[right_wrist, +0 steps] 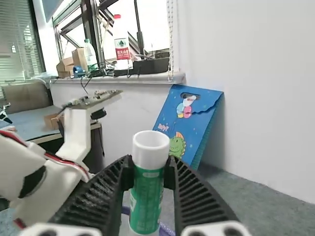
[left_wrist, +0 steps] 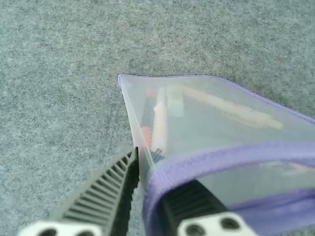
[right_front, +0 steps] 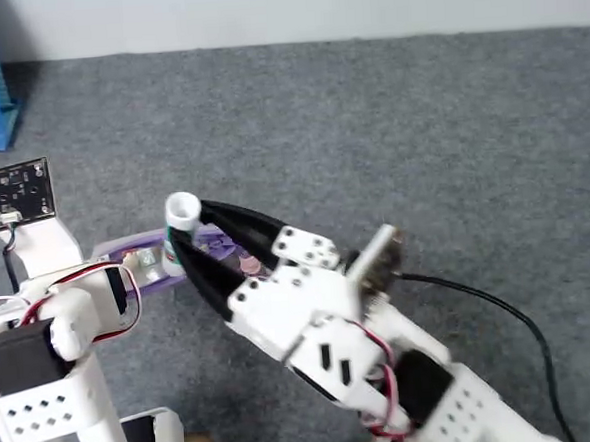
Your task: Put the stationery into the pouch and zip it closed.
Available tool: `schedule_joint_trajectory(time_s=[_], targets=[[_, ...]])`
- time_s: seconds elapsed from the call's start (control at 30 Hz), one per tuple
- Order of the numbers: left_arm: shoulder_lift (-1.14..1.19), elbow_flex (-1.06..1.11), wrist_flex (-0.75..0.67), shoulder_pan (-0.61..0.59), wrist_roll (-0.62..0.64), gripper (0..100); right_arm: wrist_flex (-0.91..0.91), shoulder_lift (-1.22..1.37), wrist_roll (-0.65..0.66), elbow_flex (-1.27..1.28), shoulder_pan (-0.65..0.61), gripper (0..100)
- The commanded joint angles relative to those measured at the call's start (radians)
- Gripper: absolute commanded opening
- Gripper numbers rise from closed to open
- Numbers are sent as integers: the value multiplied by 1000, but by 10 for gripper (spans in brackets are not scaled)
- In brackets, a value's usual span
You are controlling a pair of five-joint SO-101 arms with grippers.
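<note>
The right claw [right_wrist: 147, 164] is gripping the glue stick [right_wrist: 146, 201] over the pouch [left_wrist: 221, 123], whose rim the left claw [left_wrist: 145, 160] is pinching. Risk: the stick snagging the purple rim and tugging it free.

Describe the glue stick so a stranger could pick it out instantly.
On the grey carpeted table, find the right arm's black gripper, poised at the purple-edged mesh pouch. Clamped in it is the glue stick: the one tube with a white cap and green label.
</note>
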Motion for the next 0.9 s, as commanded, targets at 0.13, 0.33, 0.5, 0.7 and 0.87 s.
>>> schedule_joint_trajectory(time_s=[0.13,0.33,0.5,0.7,0.87], targets=[[-8,-27,2,0,0,12,-133,194,-9,-9,-16,8],[-8,-24,3,-2,0,12,-139,259,-5,-9,-18,68],[-8,-24,3,-5,-2,12,-102,257,58,-14,-18,231],[-8,-24,3,-2,-2,12,70,108,77,-17,-10,184],[-8,-25,3,-3,0,12,332,-54,71,-17,53,183]])
